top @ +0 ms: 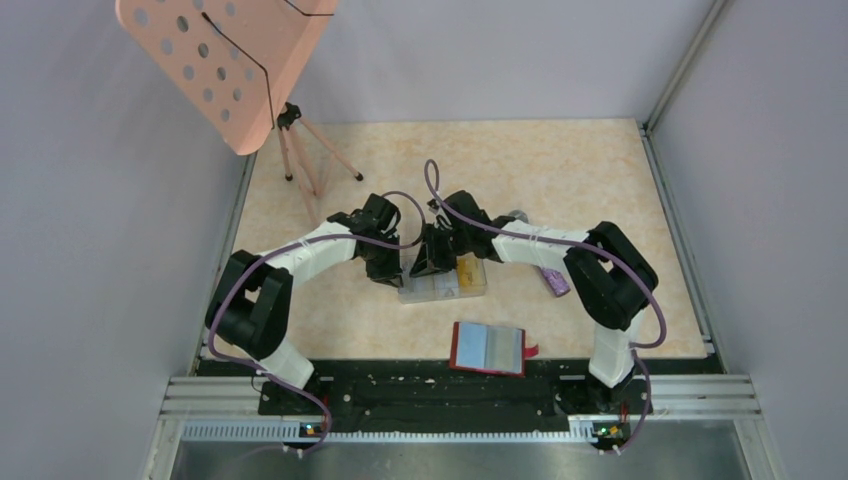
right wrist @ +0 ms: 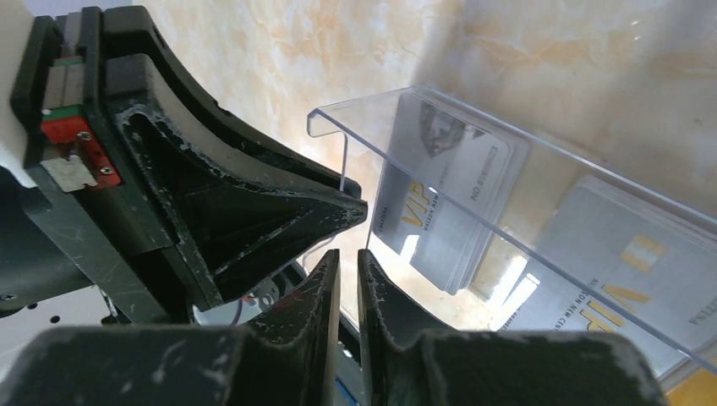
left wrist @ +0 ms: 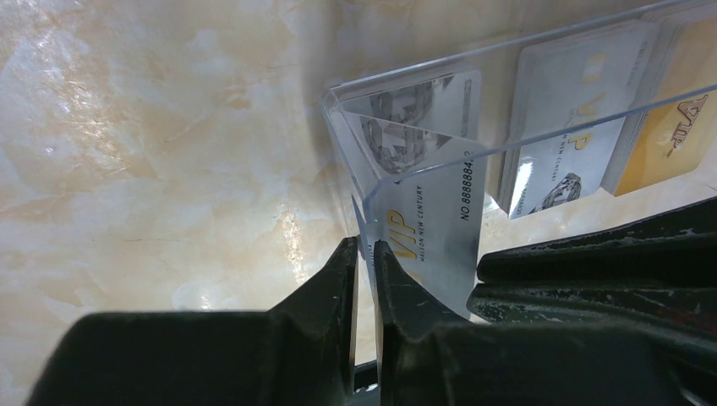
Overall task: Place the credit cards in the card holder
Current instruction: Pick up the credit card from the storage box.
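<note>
While the cards (left wrist: 558,127) lie in a clear tray (left wrist: 342,135) mid-table, we see the left gripper (left wrist: 365,254) and right gripper (right wrist: 349,262) clenched nearly tight at its 9 o'clock end. The left one pinches the tray's end wall. The open red holder (top: 488,348) lies at the tray's 6 o'clock.

Clear glossy plastic tray (left wrist: 348,139), glossy cards (left wrist: 568,101)

Left fingers (left wrist: 325,292), right fingers (right wrist: 314,309) pinched close
</note>
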Controlling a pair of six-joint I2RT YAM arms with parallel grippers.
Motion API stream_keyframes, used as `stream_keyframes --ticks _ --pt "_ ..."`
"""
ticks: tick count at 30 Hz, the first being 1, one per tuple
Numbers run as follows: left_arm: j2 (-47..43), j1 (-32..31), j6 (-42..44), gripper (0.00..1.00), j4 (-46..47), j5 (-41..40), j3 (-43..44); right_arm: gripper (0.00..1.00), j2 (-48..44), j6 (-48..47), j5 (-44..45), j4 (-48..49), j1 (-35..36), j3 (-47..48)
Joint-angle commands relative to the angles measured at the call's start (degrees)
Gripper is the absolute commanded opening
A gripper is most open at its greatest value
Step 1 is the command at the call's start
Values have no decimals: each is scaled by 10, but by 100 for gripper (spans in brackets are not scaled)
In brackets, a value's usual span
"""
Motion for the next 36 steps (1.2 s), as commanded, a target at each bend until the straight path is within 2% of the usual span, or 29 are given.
stream_keyframes --ticks 1,5,10,20,22,26,29,32,36 --pt "8 -6 7 14 27 13 -10 15 -1 12 -17 48 9 -4" --pt "8 -6 8 14 26 12 -10 18 1 31 -33 94 8 -19" --pt "6 -6 11 15 21 8 -10 19 11 34 -35 103 8 -25" --pt "2 -7 13 13 16 2 -5 35 -27 -52 120 -87 9 4" --pt "-17 -6 13 17 18 -6 -6 36 -30 -56 127 -98 9 3" --pt "-72 -6 14 32 15 -28 1 38 -38 -55 128 -97 9 -2" --pt "-106 -7 20 35 11 -30 11 39 -42 -52 126 -94 9 -3" --pt "-113 -9 24 34 19 0 21 40 -42 -49 125 -92 9 -1" --pt "-88 -13 24 23 29 28 29 41 -36 -46 120 -89 9 -2"
